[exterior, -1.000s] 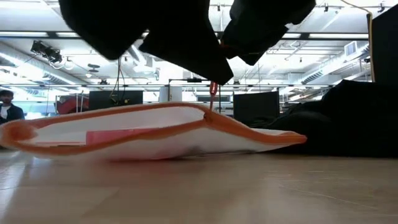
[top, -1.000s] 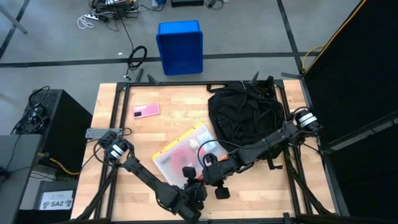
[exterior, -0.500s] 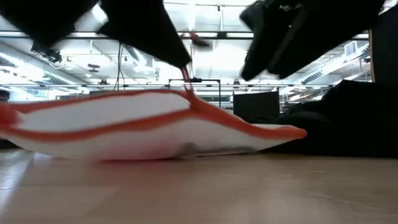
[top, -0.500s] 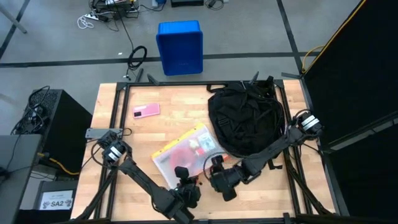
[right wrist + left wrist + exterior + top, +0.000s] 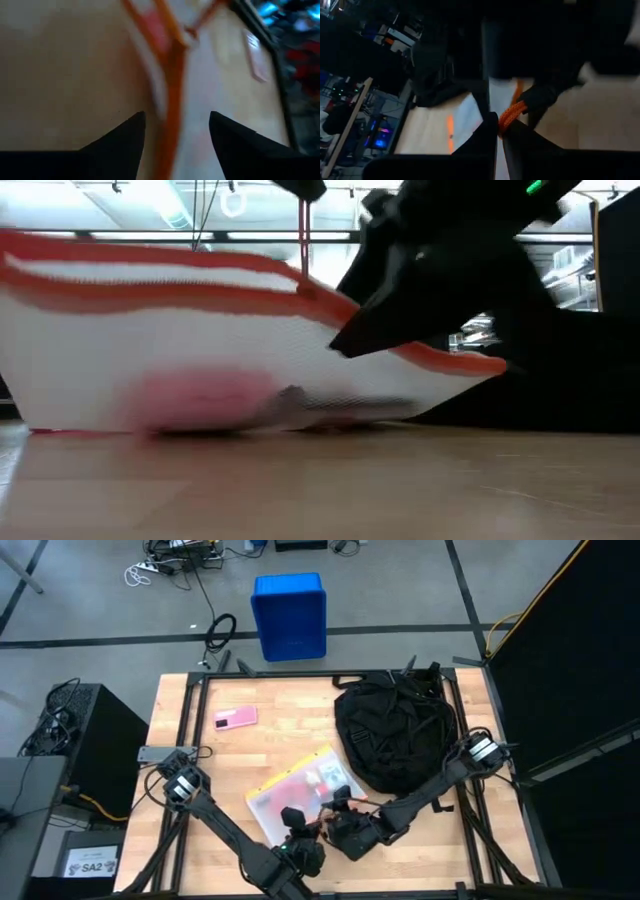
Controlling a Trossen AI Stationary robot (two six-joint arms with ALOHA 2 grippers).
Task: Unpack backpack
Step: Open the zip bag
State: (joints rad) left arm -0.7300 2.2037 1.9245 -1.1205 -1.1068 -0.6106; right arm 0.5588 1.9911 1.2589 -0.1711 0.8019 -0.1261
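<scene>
The black backpack (image 5: 395,735) lies at the table's right, toward the far edge. In front of it lies a white mesh pouch (image 5: 300,788) with orange trim, showing red contents; its near edge (image 5: 200,265) is raised. My left gripper (image 5: 305,835) stands over the pouch's near edge, shut on the pouch's orange pull cord (image 5: 303,240). My right gripper (image 5: 175,135) is open just right of it, low over the table, with the pouch's orange edge (image 5: 172,100) between its two fingers. My left gripper pinches the orange pull cord (image 5: 512,114) between its two fingertips (image 5: 490,131), coming from the near side and slanting down. The cord runs straight down, taut, to the pouch's orange edge (image 5: 305,288), which hangs raised while the pouch's underside rests on the table. My right gripper: whether its fingers touch the pouch's edge I cannot tell.
A pink flat item (image 5: 235,718) lies at the table's far left. A blue crate (image 5: 289,615) stands on the floor beyond the far edge. Bare wood (image 5: 420,850) shows along the near edge.
My left gripper has risen with the orange cord, and the pouch's near edge has come up with it while its underside stays on the table. My right gripper has come down and rolled toward the pouch's near right edge.
</scene>
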